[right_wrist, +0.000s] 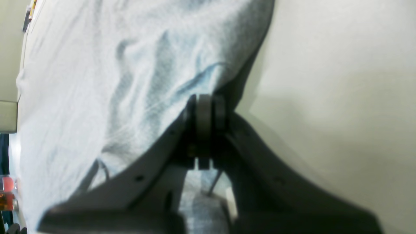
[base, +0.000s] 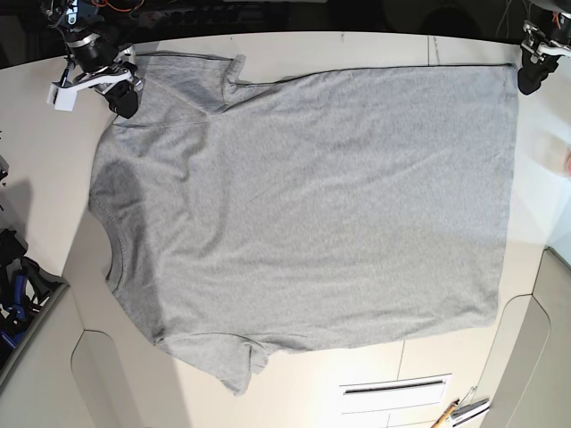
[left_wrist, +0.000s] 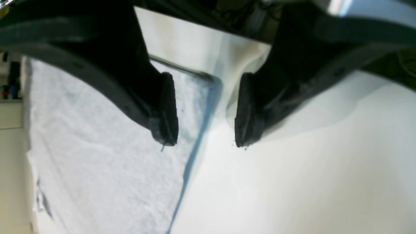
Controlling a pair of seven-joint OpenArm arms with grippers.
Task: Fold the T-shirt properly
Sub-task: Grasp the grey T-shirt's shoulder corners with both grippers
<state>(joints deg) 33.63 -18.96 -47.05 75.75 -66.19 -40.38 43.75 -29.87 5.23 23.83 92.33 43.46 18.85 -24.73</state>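
The grey T-shirt (base: 312,205) lies spread flat on the table, plain side up, with its neck at the left and its hem at the right. My right gripper (base: 120,96) is at the far left shoulder, beside the far sleeve. In the right wrist view the right gripper (right_wrist: 204,97) is shut on a pinch of shirt cloth (right_wrist: 113,81), and creases run toward the tips. My left gripper (base: 533,82) is at the far hem corner. In the left wrist view the left gripper (left_wrist: 204,143) is open, straddling the edge of the shirt (left_wrist: 97,162).
The pale table (base: 294,374) has seams and a narrow slot (base: 393,388) near the front. Pens or small tools (base: 457,412) lie at the front right. Dark and blue gear (base: 18,285) sits off the left edge. Cables and equipment line the far edge.
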